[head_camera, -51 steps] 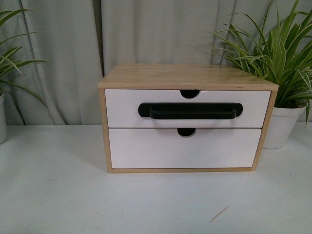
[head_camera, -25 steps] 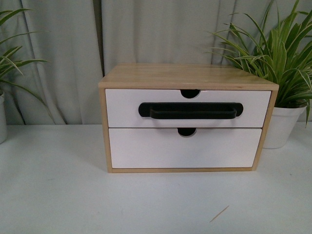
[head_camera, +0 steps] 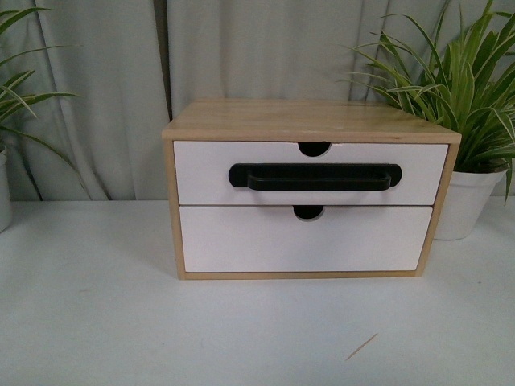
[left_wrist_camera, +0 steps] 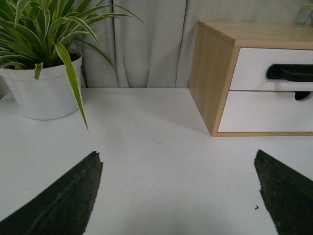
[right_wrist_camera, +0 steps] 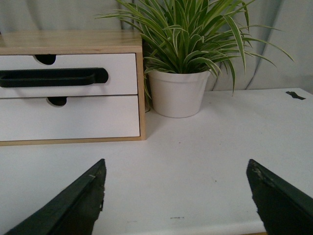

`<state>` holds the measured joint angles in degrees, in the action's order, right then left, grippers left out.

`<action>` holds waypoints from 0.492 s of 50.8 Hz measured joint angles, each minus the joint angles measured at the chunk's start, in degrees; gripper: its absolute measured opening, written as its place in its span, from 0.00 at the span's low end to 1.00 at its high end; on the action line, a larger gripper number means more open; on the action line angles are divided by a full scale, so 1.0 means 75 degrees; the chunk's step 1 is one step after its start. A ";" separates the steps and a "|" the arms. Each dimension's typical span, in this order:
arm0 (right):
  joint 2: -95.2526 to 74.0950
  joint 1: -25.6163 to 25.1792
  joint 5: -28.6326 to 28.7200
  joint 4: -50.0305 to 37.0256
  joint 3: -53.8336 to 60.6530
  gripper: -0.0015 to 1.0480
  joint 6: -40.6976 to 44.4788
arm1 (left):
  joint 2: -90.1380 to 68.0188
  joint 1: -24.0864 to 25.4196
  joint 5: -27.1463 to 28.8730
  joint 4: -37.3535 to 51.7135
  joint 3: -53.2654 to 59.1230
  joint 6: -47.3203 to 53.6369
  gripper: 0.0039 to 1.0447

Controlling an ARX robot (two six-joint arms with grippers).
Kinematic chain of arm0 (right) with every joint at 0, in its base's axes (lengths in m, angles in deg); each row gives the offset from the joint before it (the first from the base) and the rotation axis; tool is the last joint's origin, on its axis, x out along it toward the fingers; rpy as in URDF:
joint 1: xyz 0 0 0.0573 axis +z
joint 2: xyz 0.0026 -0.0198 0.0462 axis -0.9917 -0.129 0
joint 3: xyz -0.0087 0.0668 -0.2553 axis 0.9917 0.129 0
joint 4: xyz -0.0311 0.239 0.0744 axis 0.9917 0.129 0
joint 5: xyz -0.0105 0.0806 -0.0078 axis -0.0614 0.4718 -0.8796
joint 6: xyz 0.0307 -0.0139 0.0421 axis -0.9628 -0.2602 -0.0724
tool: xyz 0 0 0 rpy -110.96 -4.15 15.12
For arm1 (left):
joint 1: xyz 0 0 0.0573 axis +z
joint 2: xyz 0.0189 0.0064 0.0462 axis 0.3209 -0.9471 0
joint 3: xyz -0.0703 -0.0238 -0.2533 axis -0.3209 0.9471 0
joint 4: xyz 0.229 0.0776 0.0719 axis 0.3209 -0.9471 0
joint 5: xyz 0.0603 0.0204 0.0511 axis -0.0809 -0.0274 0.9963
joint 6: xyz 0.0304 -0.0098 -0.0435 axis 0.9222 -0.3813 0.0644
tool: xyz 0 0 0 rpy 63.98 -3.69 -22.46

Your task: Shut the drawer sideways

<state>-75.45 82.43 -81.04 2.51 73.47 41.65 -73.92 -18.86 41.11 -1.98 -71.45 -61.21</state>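
Nearest, both hands, left (left_wrist_camera: 176, 196) and right (right_wrist_camera: 176, 196), hang spread wide and empty over the white counter (head_camera: 96, 322). Further back, the drawer (head_camera: 310, 174) now sits flush in the wooden cabinet (head_camera: 306, 121), looking closed. Compared with a second ago, the cabinet just sits slightly higher in view; nothing else differs.

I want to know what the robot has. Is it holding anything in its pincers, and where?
No, nothing is held. The left pincer and the right pincer are both open over the bare white table, well away from the drawer.
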 joint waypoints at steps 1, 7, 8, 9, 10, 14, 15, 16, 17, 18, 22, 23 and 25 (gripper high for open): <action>0.0000 0.0000 0.0000 0.0000 0.0000 0.87 0.0000 | 0.0000 0.0000 0.0000 0.0000 0.0000 0.0003 0.95; 0.0000 0.0000 0.0000 0.0000 0.0000 0.91 -0.0015 | 0.0000 0.0000 0.0000 0.0000 0.0000 0.0009 0.95; 0.0000 0.0000 0.0000 0.0000 0.0000 0.91 -0.0017 | 0.0000 0.0000 0.0000 0.0000 0.0000 0.0009 0.95; 0.0000 0.0000 0.0000 0.0000 0.0000 0.91 -0.0015 | 0.0000 0.0000 0.0000 0.0000 0.0000 0.0009 0.95; 0.0000 0.0000 0.0000 0.0000 0.0000 0.91 -0.0015 | 0.0000 0.0000 0.0000 0.0000 0.0000 0.0009 0.95; 0.0000 0.0000 0.0000 0.0000 0.0000 0.91 -0.0015 | 0.0000 0.0000 0.0000 0.0000 0.0000 0.0009 0.95; 0.0000 0.0000 0.0000 0.0000 0.0000 0.91 -0.0015 | 0.0000 0.0000 0.0000 0.0000 0.0000 0.0009 0.95; 0.0000 0.0000 0.0000 0.0000 0.0000 0.91 -0.0017 | 0.0000 0.0000 0.0000 0.0000 0.0000 0.0009 0.95; 0.0000 0.0000 0.0000 0.0000 0.0000 0.91 -0.0015 | 0.0000 0.0000 0.0000 0.0000 0.0000 0.0009 0.95; 0.0000 0.0000 0.0000 0.0000 0.0000 0.91 -0.0015 | 0.0000 0.0000 0.0000 0.0000 0.0000 0.0009 0.95; 0.0000 0.0000 0.0000 0.0000 0.0000 0.91 -0.0015 | 0.0000 0.0000 0.0000 0.0000 0.0000 0.0009 0.95; 0.0000 0.0000 0.0000 0.0000 0.0000 0.91 -0.0017 | 0.0000 0.0000 0.0000 0.0000 0.0000 0.0009 0.95; 0.0000 0.0000 0.0000 0.0000 0.0000 0.91 -0.0015 | 0.0000 0.0000 0.0000 0.0000 0.0000 0.0009 0.95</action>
<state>-75.45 82.43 -81.04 2.51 73.47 41.54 -73.92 -18.86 41.11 -1.98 -71.45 -61.14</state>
